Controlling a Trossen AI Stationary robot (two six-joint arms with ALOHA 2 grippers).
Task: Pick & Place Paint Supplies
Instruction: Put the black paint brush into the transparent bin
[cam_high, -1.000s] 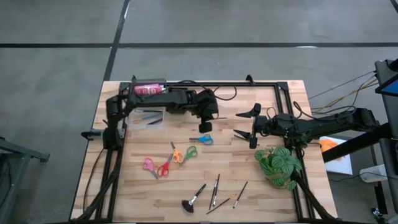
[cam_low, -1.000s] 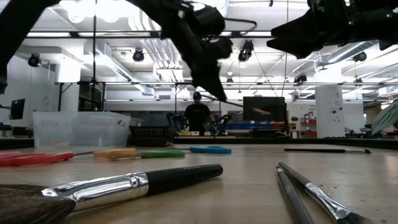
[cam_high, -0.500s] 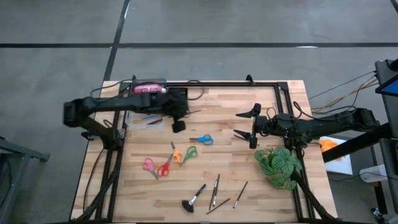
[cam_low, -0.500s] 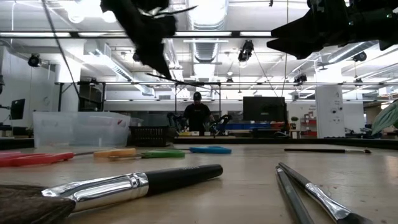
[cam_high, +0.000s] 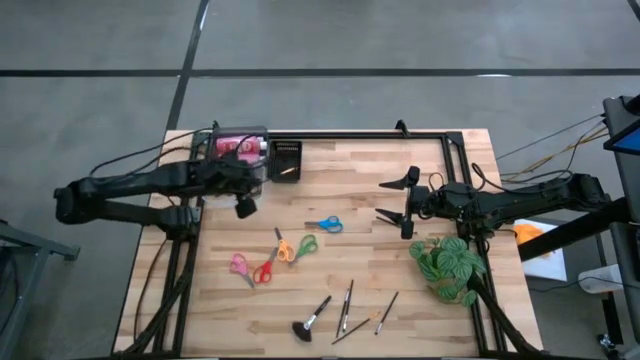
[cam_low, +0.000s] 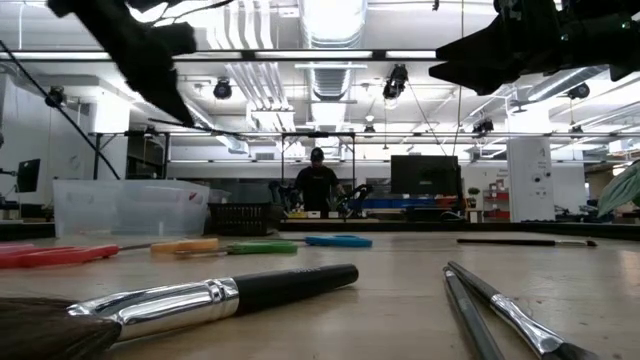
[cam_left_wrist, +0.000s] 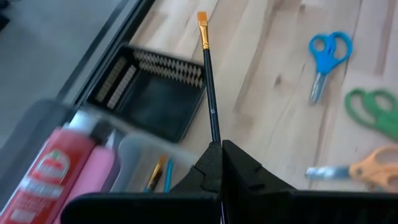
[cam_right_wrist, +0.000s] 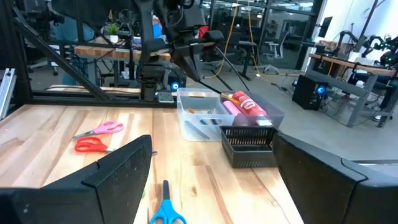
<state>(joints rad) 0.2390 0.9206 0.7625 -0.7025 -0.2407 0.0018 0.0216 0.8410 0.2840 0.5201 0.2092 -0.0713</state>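
Jaws of left gripper clamping thin black-handled brush, orange bristle tip pointing away from wrist. Gripper hanging above clear tub, beside black tray. Tub containing pink bottles and red tube. Right gripper idling mid-bench, jaws spread wide, holding nothing. Blue scissors, other scissors and brushes lying on bench.

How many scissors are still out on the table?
5: blue pair mid-table; orange pair and green pair below it; pink pair and red pair toward the left. None seem hidden.
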